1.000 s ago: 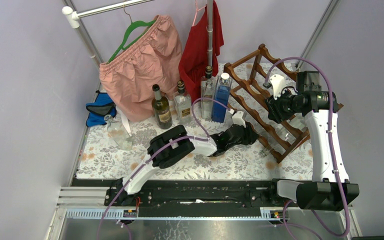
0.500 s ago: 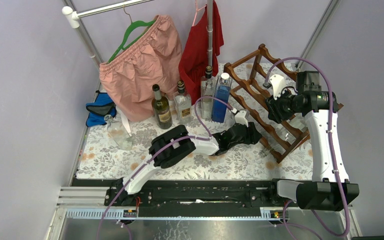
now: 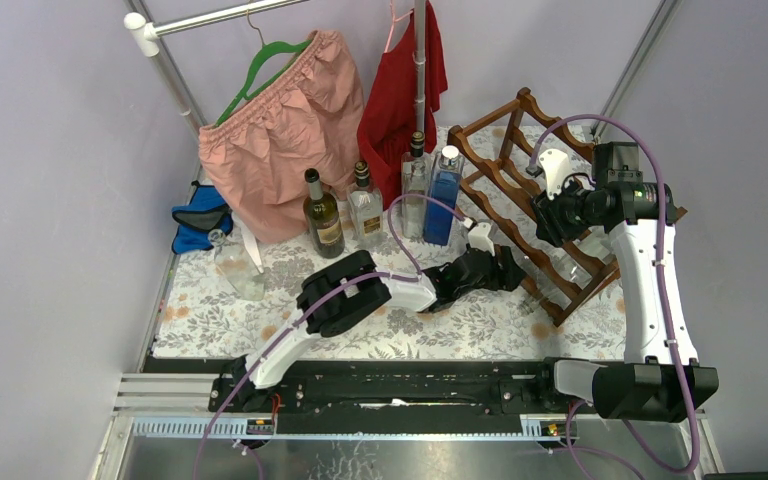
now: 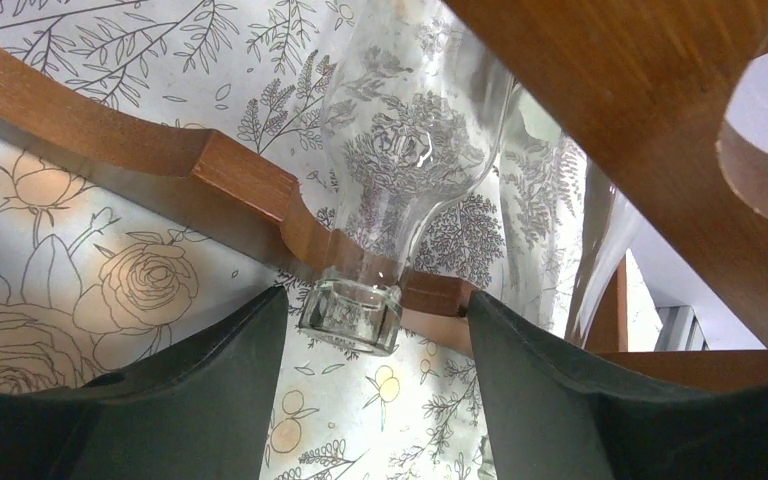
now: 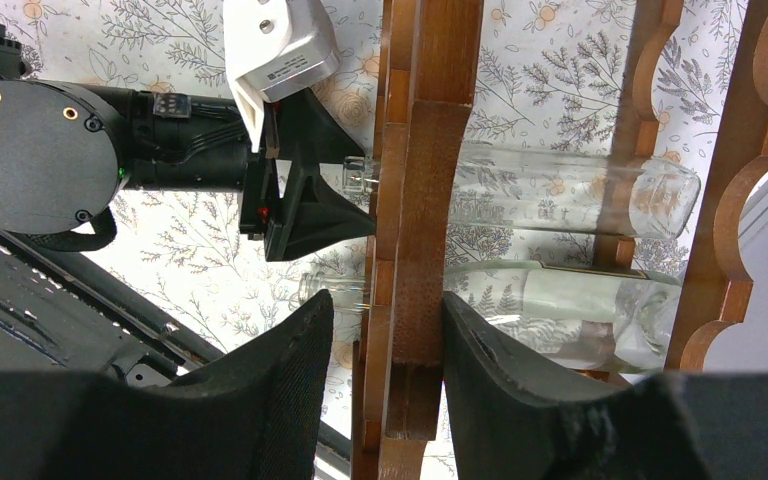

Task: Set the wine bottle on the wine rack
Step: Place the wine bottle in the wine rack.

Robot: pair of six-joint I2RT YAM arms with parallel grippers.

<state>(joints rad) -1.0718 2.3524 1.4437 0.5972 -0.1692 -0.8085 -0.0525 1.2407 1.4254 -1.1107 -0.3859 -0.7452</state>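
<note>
A clear glass wine bottle (image 4: 410,150) lies on its side in the wine rack (image 4: 240,170). Its neck rests in a notch of the scalloped rail and its mouth points at my left gripper (image 4: 377,300). That gripper is open, its fingers either side of the mouth without touching it. In the right wrist view the same bottle (image 5: 560,185) spans two rails of the rack (image 5: 430,150). My right gripper (image 5: 388,300) is part open around a rack upright. From above, the left gripper (image 3: 515,262) is at the rack's (image 3: 500,175) front, the right gripper (image 3: 545,215) over it.
A second bottle with a pale label (image 5: 580,300) lies in the rack beside the clear one. Several bottles stand behind the left arm: a dark one (image 3: 323,215), clear ones (image 3: 365,205) and a blue one (image 3: 444,195). Pink shorts (image 3: 280,130) and a red garment (image 3: 400,90) hang at the back.
My left gripper has stayed in place and its jaws have opened, letting go of the bottle's neck. The right gripper has stayed still, part open at the rack.
</note>
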